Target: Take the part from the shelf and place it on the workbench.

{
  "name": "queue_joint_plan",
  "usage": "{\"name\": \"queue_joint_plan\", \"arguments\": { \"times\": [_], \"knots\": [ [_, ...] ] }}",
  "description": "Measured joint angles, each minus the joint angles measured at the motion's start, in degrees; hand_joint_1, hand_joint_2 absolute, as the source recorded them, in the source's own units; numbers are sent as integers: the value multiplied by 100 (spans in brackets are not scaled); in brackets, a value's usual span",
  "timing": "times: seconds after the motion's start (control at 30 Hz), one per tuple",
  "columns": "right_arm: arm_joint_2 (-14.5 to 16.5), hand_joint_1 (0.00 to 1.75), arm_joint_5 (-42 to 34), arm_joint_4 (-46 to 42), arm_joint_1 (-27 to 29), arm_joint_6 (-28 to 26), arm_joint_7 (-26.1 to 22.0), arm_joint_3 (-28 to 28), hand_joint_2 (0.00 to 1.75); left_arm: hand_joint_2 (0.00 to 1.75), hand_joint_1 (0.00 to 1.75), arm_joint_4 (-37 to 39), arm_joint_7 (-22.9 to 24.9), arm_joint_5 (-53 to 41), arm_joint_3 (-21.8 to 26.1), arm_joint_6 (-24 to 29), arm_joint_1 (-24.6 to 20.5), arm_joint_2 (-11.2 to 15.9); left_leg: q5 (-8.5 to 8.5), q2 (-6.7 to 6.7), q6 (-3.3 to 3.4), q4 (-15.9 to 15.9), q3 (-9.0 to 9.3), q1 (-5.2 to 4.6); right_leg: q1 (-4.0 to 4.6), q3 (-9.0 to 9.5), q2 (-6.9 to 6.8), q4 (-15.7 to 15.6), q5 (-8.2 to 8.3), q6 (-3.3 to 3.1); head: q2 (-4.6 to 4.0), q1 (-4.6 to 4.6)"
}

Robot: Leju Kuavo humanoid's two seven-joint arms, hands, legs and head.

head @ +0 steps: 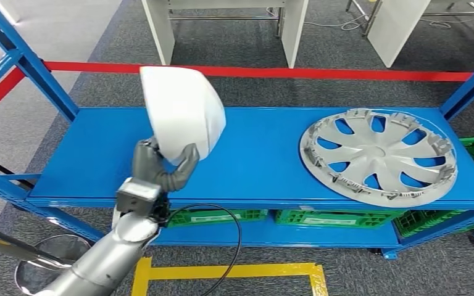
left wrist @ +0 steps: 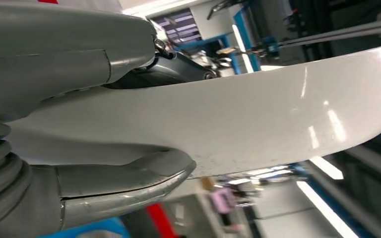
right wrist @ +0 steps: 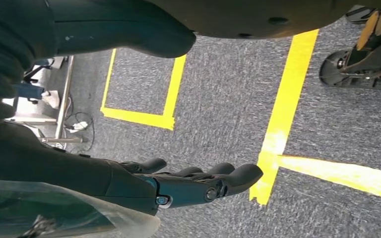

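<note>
My left hand (head: pixel 160 166) grips the lower edge of a white curved shell part (head: pixel 182 111) and holds it upright above the left half of the blue shelf (head: pixel 259 160). In the left wrist view the white part (left wrist: pixel 258 109) lies across the picture, with my thumb (left wrist: pixel 129 181) pressed against one face and the darker fingers behind it. My right hand (right wrist: pixel 188 186) hangs over grey carpet with its fingers stretched out and nothing in them.
A silver wheel cover (head: pixel 379 154) lies flat on the right half of the shelf. Green crates (head: pixel 339 217) sit on the level below. Blue uprights (head: pixel 31 65) frame the shelf. Red tape (head: pixel 345 74) and white table legs (head: pixel 293 31) lie beyond; yellow tape (head: pixel 228 271) marks the near floor.
</note>
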Motion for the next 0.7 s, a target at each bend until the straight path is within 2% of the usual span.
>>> {"name": "queue_joint_plan", "arguments": {
  "times": [0.1,0.23,0.33,0.37,0.4,0.43,0.5,0.53,0.57,0.6,0.63,0.67,0.7],
  "knots": [
    [2,0,-22,2,12,-16,17,-46,175,175,175,-574,-153,730,-2,-379,270,45,-6,-1,9,11,-4,-7,-8,-2,-1,-5,3,5,0,1],
    [17,0,-44,4,28,-44,10,-134,175,175,175,-1282,-283,1959,-2,-1285,625,98,-23,-1,50,40,-14,-29,-31,-2,-3,-14,14,38,0,-4],
    [26,0,-51,6,39,-35,-30,-191,175,175,175,-1707,-369,2406,-3,-2015,862,136,43,8,122,-24,-2,-26,-46,-1,2,-36,35,105,0,-4],
    [27,0,-56,7,44,-19,-78,-214,175,175,175,-1823,-424,2458,-8,-2251,931,146,89,18,158,-85,9,-12,-44,-25,1,-6,-15,125,0,-2],
    [27,0,-64,6,47,1,-159,-240,175,175,175,-1922,-489,2487,-18,-2470,1001,155,134,30,194,-144,12,8,-40,-92,0,126,-135,139,0,6],
    [26,0,-75,6,51,19,-274,-267,175,175,175,-2012,-553,2492,-33,-2676,1084,163,167,43,216,-182,9,25,-42,-208,-1,377,-313,151,0,16],
    [26,0,-89,5,65,-9,-564,-322,175,175,175,-2172,-640,2467,-63,-3041,1291,185,190,61,227,-191,-23,27,-53,-497,-5,1075,-665,191,0,29],
    [27,0,-89,6,74,-60,-703,-348,175,175,175,-2244,-658,2474,-71,-3216,1412,191,196,71,218,-186,-34,29,-66,-592,-7,1330,-735,216,0,31],
    [27,0,-83,6,83,-131,-831,-373,175,175,175,-2310,-668,2498,-73,-3386,1532,192,201,78,209,-178,-44,34,-84,-602,-13,1399,-694,241,0,30],
    [27,0,-75,6,90,-209,-946,-396,175,175,175,-2367,-675,2514,-72,-3523,1642,187,206,81,193,-164,-55,46,-106,-508,-22,1253,-549,266,0,31],
    [27,0,-63,6,92,-288,-1051,-415,175,175,175,-2412,-680,2496,-67,-3614,1736,179,206,80,170,-137,-71,62,-136,-323,-36,914,-349,299,0,31],
    [36,0,-44,6,87,-374,-1161,-431,175,175,175,-2451,-684,2446,-61,-3662,1815,174,202,76,135,-104,-96,70,-151,-117,-45,547,-221,334,0,36],
    [49,0,-24,6,83,-449,-1261,-443,175,175,175,-2488,-686,2387,-49,-3680,1882,169,200,68,92,-59,-132,70,-157,45,-38,261,-126,340,0,49]
  ]
}}
